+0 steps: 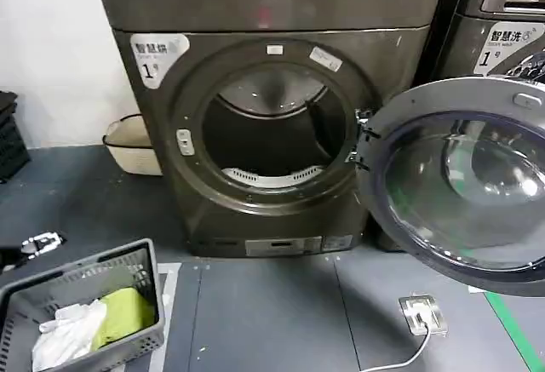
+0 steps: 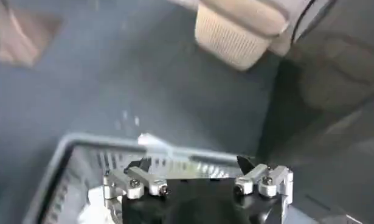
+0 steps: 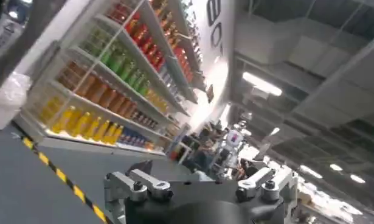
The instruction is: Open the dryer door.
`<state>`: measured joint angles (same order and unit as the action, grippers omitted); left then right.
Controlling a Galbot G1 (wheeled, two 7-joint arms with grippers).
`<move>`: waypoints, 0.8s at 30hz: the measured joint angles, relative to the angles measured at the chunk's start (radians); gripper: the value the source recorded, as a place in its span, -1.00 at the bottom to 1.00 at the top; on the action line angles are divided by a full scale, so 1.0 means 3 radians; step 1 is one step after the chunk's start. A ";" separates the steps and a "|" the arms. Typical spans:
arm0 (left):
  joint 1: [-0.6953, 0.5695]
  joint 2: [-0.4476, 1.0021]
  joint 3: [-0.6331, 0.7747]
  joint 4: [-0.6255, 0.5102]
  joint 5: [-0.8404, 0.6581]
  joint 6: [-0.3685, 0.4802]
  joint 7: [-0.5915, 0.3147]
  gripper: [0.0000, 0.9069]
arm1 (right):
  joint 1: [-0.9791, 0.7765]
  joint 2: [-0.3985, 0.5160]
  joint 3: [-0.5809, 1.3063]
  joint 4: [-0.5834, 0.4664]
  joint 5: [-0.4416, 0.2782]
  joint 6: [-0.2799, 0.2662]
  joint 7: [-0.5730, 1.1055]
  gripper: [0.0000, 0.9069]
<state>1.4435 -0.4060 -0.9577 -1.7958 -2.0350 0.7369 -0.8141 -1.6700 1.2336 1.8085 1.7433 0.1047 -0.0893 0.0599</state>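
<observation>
The dryer point(image 1: 281, 6), dark bronze-grey with a white badge marked 1, stands in front of me. Its drum opening point(image 1: 272, 129) is uncovered. The dryer door point(image 1: 464, 185) is swung out wide to the right on its hinge, showing its grey rim and bulging glass. My left gripper point(image 1: 40, 243) sits low at the far left, apart from the machine. In its wrist view the left gripper point(image 2: 194, 163) is open and empty above a grey basket. My right gripper point(image 3: 196, 167) is open and empty, facing a room with shelves.
A grey laundry basket point(image 1: 85, 266) with white and green cloths stands at the front left. A cream woven basket point(image 1: 132, 146) sits beside the dryer's left side. A second machine point(image 1: 502, 23) stands at the right. A floor socket point(image 1: 423, 314) with a cable lies under the door.
</observation>
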 joint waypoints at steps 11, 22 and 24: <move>-0.0359 0.0566 0.0790 0.0124 -0.1572 -0.0002 -0.0661 1.00 | -0.0005 0.0036 -0.0082 0.0022 0.0031 0.0016 -0.0006 1.00; -0.0547 0.0832 0.1039 0.0357 -0.2491 -0.0005 -0.1047 1.00 | 0.0030 0.0094 -0.0083 0.0044 0.0185 0.0029 0.0017 1.00; -0.0581 0.0836 0.1051 0.0384 -0.2569 -0.0005 -0.1077 1.00 | 0.0031 0.0095 -0.0079 0.0045 0.0189 0.0029 0.0026 1.00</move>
<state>1.2692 -0.1552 -0.6425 -1.6805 -2.8057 0.7353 -1.1372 -1.6606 1.2619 1.7849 1.7568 0.1615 -0.0806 0.0677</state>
